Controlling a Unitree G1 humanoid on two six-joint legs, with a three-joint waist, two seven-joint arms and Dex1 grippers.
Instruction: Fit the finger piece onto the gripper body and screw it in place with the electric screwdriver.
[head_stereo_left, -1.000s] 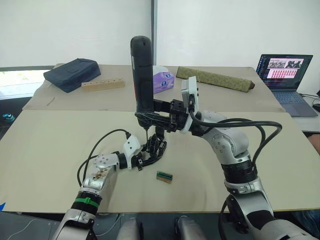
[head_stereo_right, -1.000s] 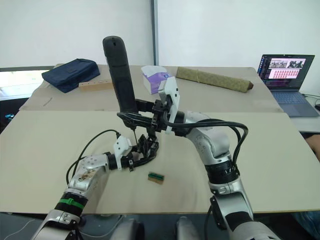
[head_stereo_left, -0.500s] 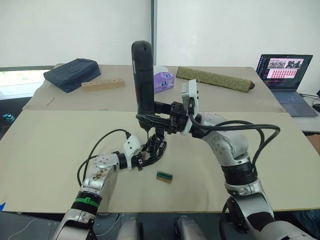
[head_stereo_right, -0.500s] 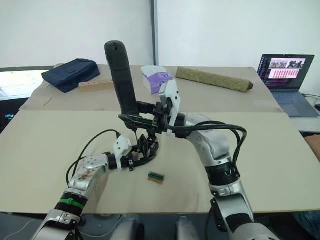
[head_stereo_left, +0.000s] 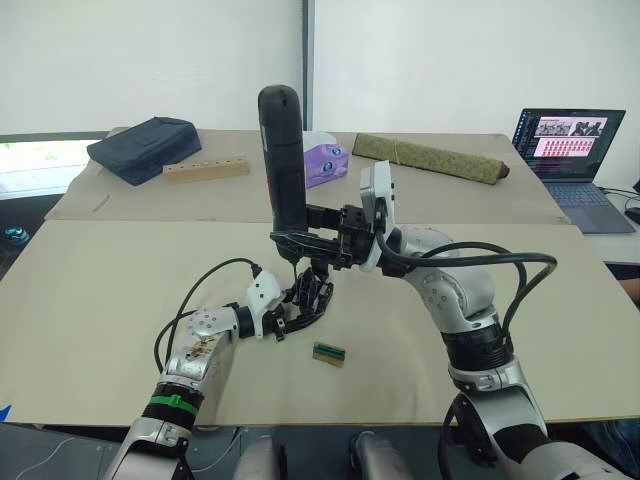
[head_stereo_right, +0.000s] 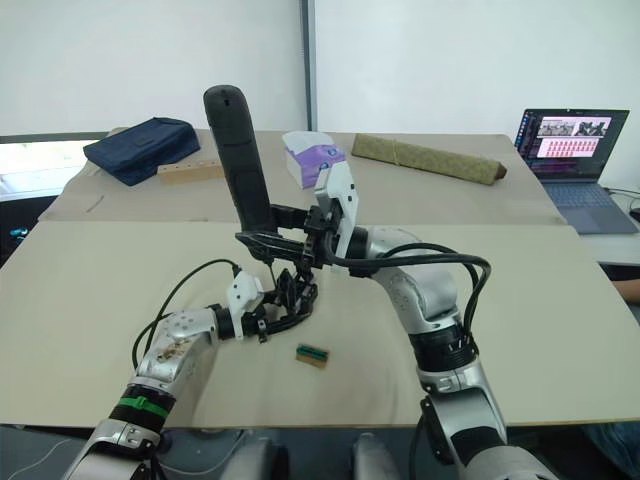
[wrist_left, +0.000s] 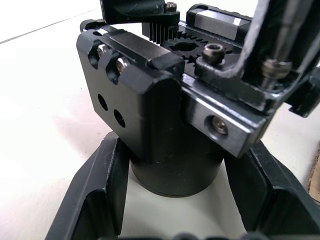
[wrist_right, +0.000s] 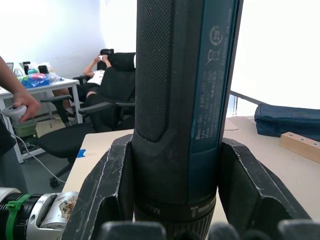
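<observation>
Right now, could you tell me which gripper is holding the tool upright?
The right gripper: it clamps the electric screwdriver upright, while the left gripper holds the gripper body.

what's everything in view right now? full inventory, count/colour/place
electric screwdriver: 1, black, upright over table centre
gripper body: 1, black, under the bit
block: 1, green-brown, front of gripper body
bag: 1, navy, far left
wooden block: 1, tan, beside bag
tissue box: 1, purple-white, behind screwdriver
fabric roll: 1, olive, far right
laptop: 1, open, right edge
table: 1, beige
left gripper: around gripper body base
right gripper: clamps screwdriver
</observation>
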